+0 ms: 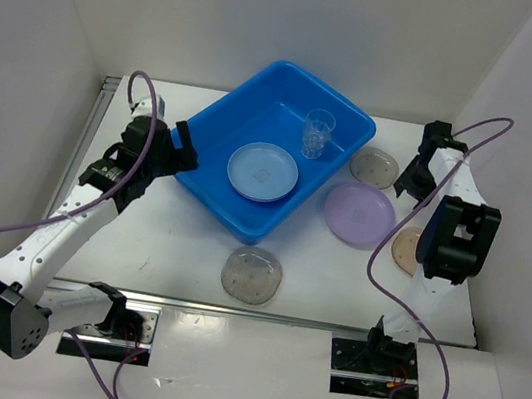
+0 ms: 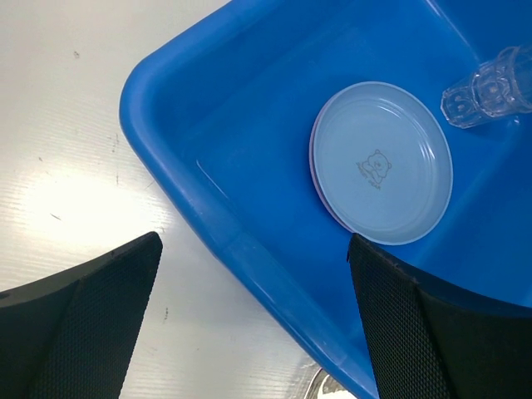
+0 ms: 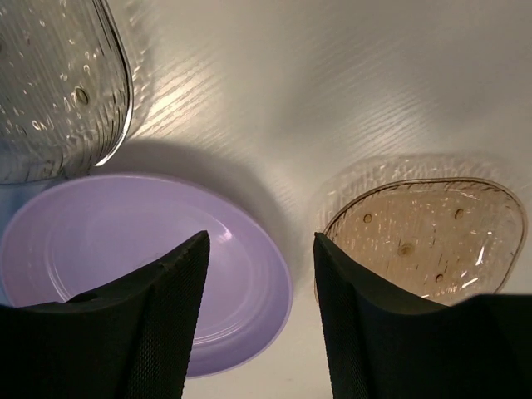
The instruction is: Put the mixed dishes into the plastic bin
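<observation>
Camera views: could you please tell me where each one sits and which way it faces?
Top external: above and behind, looking down on the table; shows both arms, left hand, right hand.
Left wrist: on the left arm, looking down into the bin at blue plate and clear cup; own fingers show.
Right wrist: looking down at lavender plate and tan plate; own fingers show.
Shared: top and left wrist both see the blue plate.

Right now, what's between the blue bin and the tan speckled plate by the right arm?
The lavender plate lies between the blue bin and the tan plate, seen in the top view.
</observation>
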Robot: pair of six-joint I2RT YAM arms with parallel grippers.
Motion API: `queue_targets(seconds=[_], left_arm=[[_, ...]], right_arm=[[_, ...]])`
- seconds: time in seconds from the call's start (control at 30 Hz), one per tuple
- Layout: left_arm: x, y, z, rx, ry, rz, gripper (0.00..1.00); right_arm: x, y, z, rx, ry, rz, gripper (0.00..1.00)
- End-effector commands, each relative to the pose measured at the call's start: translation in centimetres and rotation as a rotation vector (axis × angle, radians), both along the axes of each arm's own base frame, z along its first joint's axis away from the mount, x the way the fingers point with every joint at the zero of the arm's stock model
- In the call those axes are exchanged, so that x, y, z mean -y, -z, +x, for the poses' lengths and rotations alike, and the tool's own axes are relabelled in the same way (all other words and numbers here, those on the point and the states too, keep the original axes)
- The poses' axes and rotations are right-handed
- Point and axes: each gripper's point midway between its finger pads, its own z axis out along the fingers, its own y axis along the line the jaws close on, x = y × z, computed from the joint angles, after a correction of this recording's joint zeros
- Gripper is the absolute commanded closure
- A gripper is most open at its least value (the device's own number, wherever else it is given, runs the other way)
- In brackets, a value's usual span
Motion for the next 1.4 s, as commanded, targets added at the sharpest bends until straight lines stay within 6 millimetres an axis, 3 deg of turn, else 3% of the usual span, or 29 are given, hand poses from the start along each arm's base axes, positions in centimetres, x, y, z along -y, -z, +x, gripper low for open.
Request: queue_targets(seconds=[0.0,0.7,0.9,1.2,1.37], left_arm=[[-0.7,-0.2,0.6,0.03,-0.02,0.037,0.0],[-1.8,2.0,0.2,-0.008,-0.055,0.084,0.0],[-1.8,2.1,0.0,-0.008,-0.055,0.084,0.0],[-2.1,1.9,-0.3,0.002,-0.06,0.094,0.0],[-2.7,1.4,-0.2,0.014,-0.083,0.116,0.0]], right_arm=[[-0.7,-0.1,0.1,-0.002,-0.055,0.022,0.43],[-3.8,5.4,-1.9,-0.152,-0.143,0.098,0.47],[-3.2,6.3,-2.1,-0.189,-0.142,0.069,0.47],[-4.2,7.0,-2.2,-0.205,-0.169,0.099,0.63],[-4.9,8.1,-3.4,-0.243,-0.174,0.139,0.77]])
